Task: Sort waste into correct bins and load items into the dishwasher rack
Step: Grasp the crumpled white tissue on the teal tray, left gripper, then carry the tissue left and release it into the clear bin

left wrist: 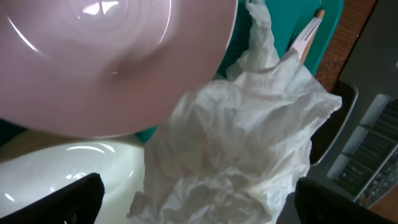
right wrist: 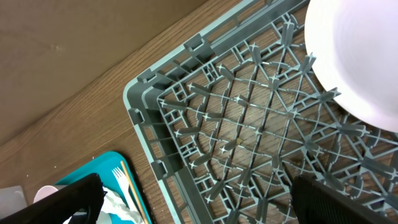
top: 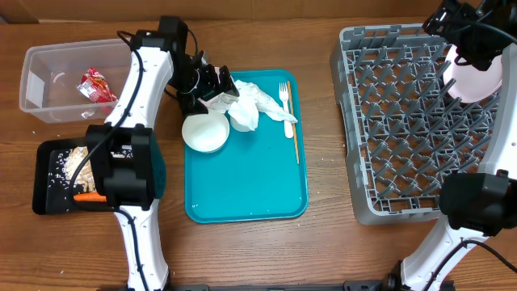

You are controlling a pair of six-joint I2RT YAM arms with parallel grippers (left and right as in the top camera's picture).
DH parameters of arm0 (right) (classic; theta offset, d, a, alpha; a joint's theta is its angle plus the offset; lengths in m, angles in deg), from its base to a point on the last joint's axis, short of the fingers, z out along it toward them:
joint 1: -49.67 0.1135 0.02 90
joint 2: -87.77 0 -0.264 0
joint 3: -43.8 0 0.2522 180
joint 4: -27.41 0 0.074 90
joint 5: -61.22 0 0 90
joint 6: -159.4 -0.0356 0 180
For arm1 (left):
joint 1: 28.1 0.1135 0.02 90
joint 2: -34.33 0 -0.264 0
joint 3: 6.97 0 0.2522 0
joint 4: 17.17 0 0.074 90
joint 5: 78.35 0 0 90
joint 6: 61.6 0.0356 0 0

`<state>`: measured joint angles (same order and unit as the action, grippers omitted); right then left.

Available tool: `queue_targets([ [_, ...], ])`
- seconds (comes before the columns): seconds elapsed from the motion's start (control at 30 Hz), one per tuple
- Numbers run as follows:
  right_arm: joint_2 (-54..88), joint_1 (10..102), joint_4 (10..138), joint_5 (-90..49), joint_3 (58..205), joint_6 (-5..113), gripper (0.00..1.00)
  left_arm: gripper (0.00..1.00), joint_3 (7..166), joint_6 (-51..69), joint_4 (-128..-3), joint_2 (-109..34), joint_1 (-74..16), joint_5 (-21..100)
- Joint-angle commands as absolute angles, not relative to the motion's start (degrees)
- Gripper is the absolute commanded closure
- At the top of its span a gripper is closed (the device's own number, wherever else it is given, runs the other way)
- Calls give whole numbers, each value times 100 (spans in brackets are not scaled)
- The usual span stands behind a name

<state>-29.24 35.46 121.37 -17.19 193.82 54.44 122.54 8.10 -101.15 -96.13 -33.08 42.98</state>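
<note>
To the left, the clear tub (top: 34,77) holds the red wrapper (top: 95,84). The black tray (top: 39,182) holds the food scraps (top: 75,162) and the carrot (top: 89,196).

My left gripper (left wrist: 199,202) is low over the teal tray (top: 242,178). Its fingers stand wide apart on both sides of the crumpled napkin (left wrist: 249,155) and grip nothing. I think that if I close here, one finger may also catch the rim of the white bowl (left wrist: 62,168), which touches the napkin, and drag it. The paper is loose, so a hanging part may pull the fork (top: 285,105) or the wooden stick (top: 295,133) just beside it.

To the right, the plate (top: 477,77) sits in the far corner of the dishwasher rack (top: 396,137). My right gripper (right wrist: 196,202) hovers above the pegs, wide apart and empty. A careless move there may knock the plate.

Some things I cannot read. From overhead the left arm covers part of the black tray. The pinkish dish (left wrist: 106,56) is cut off in the left wrist view, so I cannot tell if it is a cup or a bowl. The right arm hides part of the plate, so I cannot tell if the pegs hold it upright.
</note>
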Motion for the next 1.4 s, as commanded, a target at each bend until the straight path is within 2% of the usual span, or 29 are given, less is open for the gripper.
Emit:
queue_targets([
  [0.0,-2937,3535,12116,-1739,19411,5435,0,4,12234,1000,-9945,-9661,-3334,4434],
  [0.07,-2937,3535,12116,-1739,19411,5435,0,9,12234,1000,-9945,-9661,-3334,4434],
  [0.13,-2937,3535,12116,-1739,19411,5435,0,19,12234,994,-9940,-9661,-3336,4434],
  [0.17,-2937,3535,12116,-1739,19411,5435,0,29,12234,996,-9927,-9661,-3336,4434],
  [0.2,-2937,3535,12116,-1739,19411,5435,0,36,12234,994,-9923,-9661,-3338,4434],
  [0.33,-2937,3535,12116,-1739,19411,5435,0,42,12234,998,-9923,-9661,-3338,4429],
  [0.37,-2937,3535,12116,-1739,19411,5435,0,48,12234,998,-9907,-9661,-3338,4425],
  [0.43,-2937,3535,12116,-1739,19411,5435,0,66,12254,996,-9877,-9659,-3321,4432],
  [0.47,-2937,3535,12116,-1739,19411,5435,0,80,12293,994,-9879,-9648,-3299,4436],
  [0.53,-2937,3535,12116,-1739,19411,5435,0,96,12455,922,-9945,-9608,-3244,4467],
  [0.9,-2937,3535,12116,-1739,19411,5435,0,96,14763,1029,-10825,-9600,-3002,5579],
  [1.1,-2937,3535,12116,-1739,19411,5435,0,96,15091,60,-10681,-9600,-2224,4316],
  [1.27,-2937,3535,12116,-1739,19411,5435,0,95,15089,-530,-10345,-9606,-1299,2596],
  [1.3,-2937,3535,12116,-1739,19411,5435,0,91,15073,-527,-10235,-9606,-1109,2130],
  [1.37,-2937,3535,12116,-1739,19411,5435,0,59,15019,-523,-10137,-9608,-836,1518],
])
